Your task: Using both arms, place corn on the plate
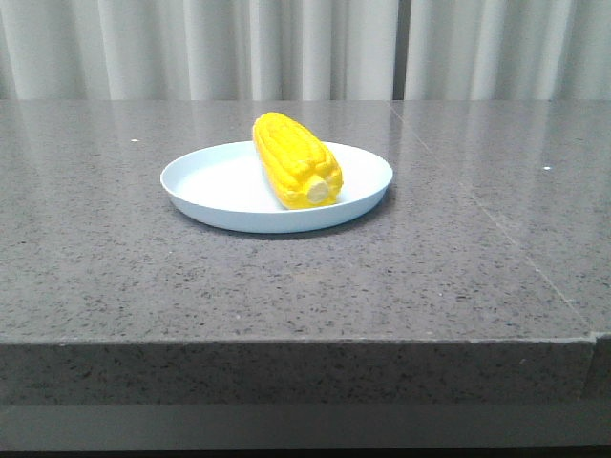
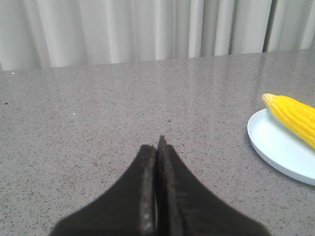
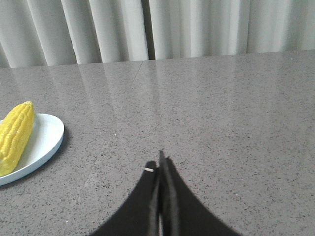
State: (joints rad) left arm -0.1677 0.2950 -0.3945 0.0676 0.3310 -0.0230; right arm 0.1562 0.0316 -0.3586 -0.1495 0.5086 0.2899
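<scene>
On the plate (image 1: pixel 215 186) sits the corn (image 1: pixel 295 158), lying at an angle with its pale stub end toward the camera and resting near the plate's front rim; plate's on the grey speckled counter (image 1: pixel 105 258), pale curtain (image 1: pixel 191 48) behind; left gripper (image 2: pixel 158 147) and right gripper (image 3: pixel 161 162) both have fingers pressed together holding nothing, each hanging over bare counter well apart from the plate.

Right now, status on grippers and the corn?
Left gripper shut, empty. Right gripper shut, empty. Corn lying on the plate. Nothing in the way.
</scene>
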